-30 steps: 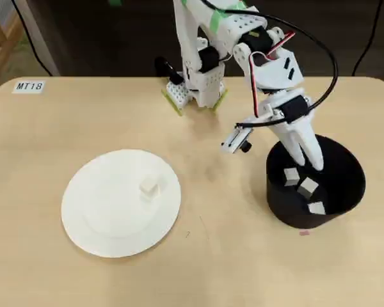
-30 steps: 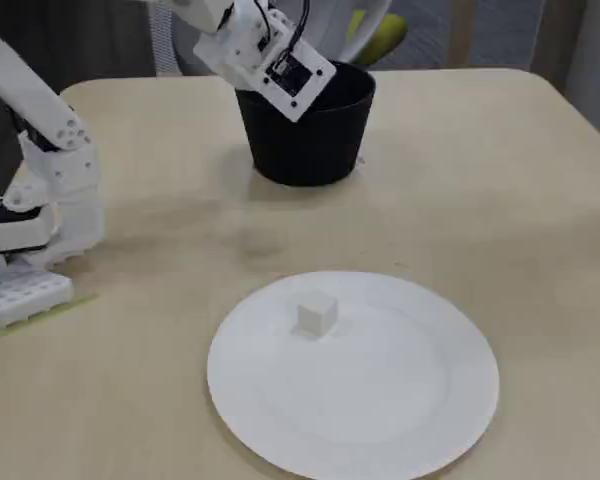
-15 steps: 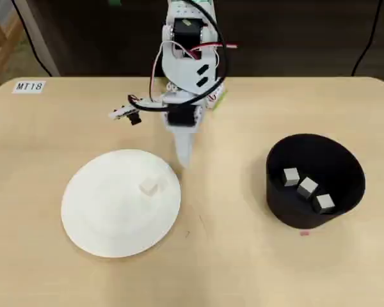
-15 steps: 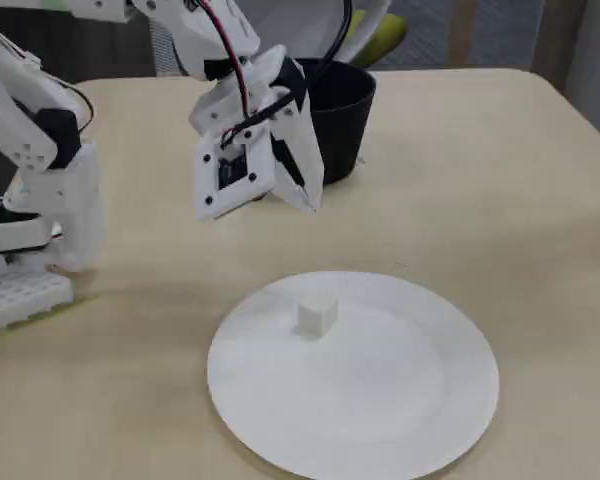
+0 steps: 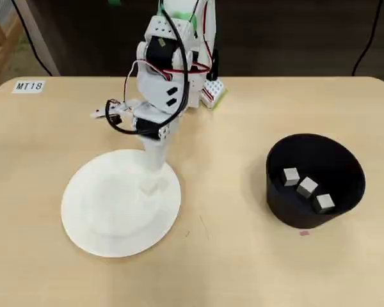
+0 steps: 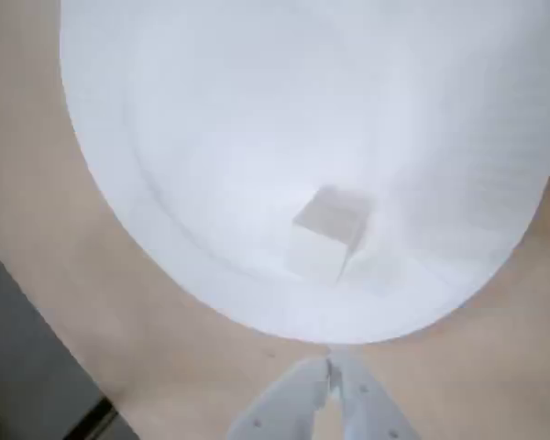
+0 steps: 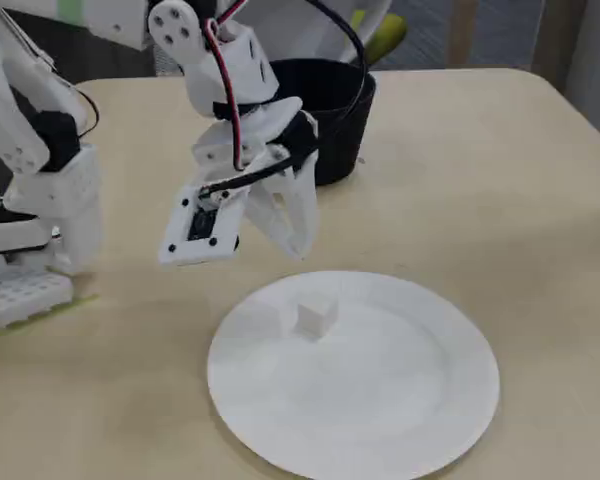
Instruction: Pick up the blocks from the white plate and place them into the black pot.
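Your hand (image 7: 298, 248) hung closed and empty over the white plate's (image 7: 420, 420) upper-right rim in the overhead view, poised above the last block (image 7: 316, 315) right of the plate's centre. Three blocks (image 5: 306, 188) already lay in the black pot (image 5: 345, 201) at the overhead view's right.

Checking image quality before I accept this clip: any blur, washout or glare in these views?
Wrist view: soft and overexposed, the white plate nearly featureless, the block faint with blurred edges. Overhead view: the block barely separates from the plate; blocks in the black pot read clearly. Fixed view: sharpest, block distinct, no harsh glare.
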Motion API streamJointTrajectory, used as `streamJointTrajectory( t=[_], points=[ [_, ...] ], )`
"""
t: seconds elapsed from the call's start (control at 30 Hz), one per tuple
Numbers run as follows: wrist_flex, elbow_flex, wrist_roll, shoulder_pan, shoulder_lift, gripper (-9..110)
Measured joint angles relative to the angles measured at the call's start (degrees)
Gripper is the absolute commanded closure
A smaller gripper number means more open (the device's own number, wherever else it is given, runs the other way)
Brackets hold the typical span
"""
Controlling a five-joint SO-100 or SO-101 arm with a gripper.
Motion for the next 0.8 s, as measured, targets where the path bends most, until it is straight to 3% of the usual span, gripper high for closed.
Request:
streamJointTrajectory(
  t=[0.1, 0.17, 0.3, 0.8],
  points=[
    [0.0, -2.4, 2.4, 1.0, -2.8, 102],
    [0.0, -3.3, 3.5, 1.1, -4.1, 79],
    [1.1, -3.6, 3.8, 1.0, -4.2, 69],
    [2.7, -3.6, 5.4, 2.2, -9.5, 64]
  ],
)
